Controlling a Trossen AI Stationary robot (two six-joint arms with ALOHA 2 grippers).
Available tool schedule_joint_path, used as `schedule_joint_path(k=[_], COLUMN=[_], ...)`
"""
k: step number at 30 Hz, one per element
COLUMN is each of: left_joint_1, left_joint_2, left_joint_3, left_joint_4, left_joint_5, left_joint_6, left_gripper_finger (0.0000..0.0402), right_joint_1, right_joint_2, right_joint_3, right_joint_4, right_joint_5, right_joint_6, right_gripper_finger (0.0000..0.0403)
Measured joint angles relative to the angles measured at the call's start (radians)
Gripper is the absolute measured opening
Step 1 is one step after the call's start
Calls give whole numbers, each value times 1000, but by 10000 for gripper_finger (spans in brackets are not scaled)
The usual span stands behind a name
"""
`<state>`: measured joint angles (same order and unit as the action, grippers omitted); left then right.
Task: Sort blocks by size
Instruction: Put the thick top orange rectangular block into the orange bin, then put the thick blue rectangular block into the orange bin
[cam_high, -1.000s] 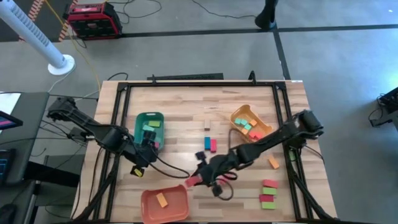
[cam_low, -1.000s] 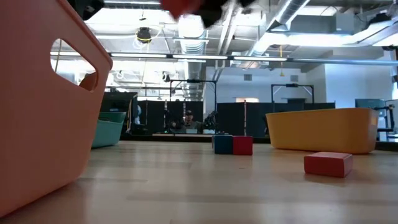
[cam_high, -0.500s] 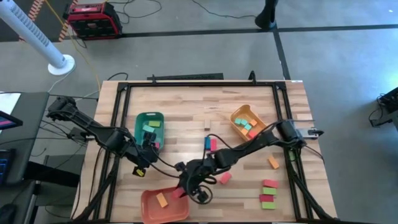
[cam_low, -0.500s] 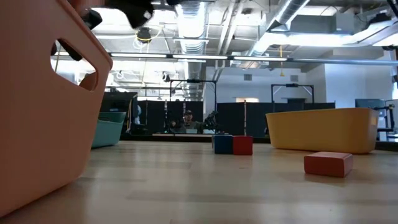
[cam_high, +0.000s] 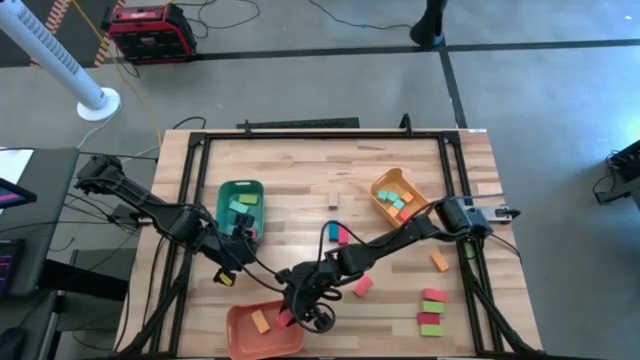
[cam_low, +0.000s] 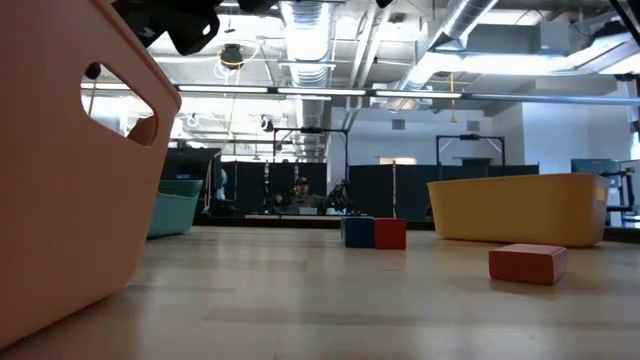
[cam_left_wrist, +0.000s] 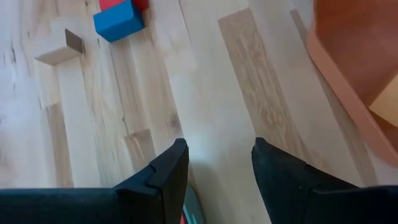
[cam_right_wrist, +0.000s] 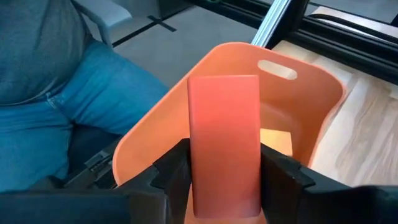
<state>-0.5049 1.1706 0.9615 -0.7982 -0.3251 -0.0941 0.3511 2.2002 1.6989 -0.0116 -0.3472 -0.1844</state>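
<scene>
A long salmon-red wooden bar (cam_right_wrist: 224, 140) is pinched between the 2 dark fingers of the right hand (cam_high: 292, 313), which hangs over the right edge of the salmon-red plastic tray (cam_high: 240, 338) at the front of the wooden bench (cam_high: 300, 180); in the right wrist view the bar stands directly above the tray's hollow. Inside that tray lies 1 orange block (cam_high: 261, 321). Just beside the right arm, a red block (cam_high: 362, 286) lies loose on the bench, and farther back a small blue block (cam_high: 332, 232) and a red one (cam_high: 344, 236) touch each other. Toward the right edge sit 1 orange block (cam_high: 440, 262) and a stack-like cluster of pink, green and red bars (cam_high: 432, 311). The yellow-orange plastic tray (cam_high: 382, 184) holds several small teal, pink and orange pieces, and the green plastic tray (cam_high: 228, 190) at the left holds light green and pink ones. The left hand (cam_high: 240, 237) hangs beside the green tray with its fingers spread and nothing between them. In the right wrist view a seated person in jeans (cam_right_wrist: 68, 81) shows beyond the bench.
</scene>
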Motion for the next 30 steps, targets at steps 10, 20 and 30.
schedule_joint_path(k=[10,20,30], left_joint_1=[1,77,346], left_joint_2=[0,0,41], left_joint_3=[0,0,1], left_joint_4=[18,201,400], left_joint_5=[-21,-47,176], left_joint_6=[37,274,596], left_gripper_finger=[166,166,166], right_joint_1=[-1,32,175], right_joint_2=[-3,-185,-367], right_joint_3=[0,15,15], right_joint_4=[-12,-394,-788], right_joint_5=[10,228,515], right_joint_6=[0,-3,284], right_gripper_finger=[243,244,244])
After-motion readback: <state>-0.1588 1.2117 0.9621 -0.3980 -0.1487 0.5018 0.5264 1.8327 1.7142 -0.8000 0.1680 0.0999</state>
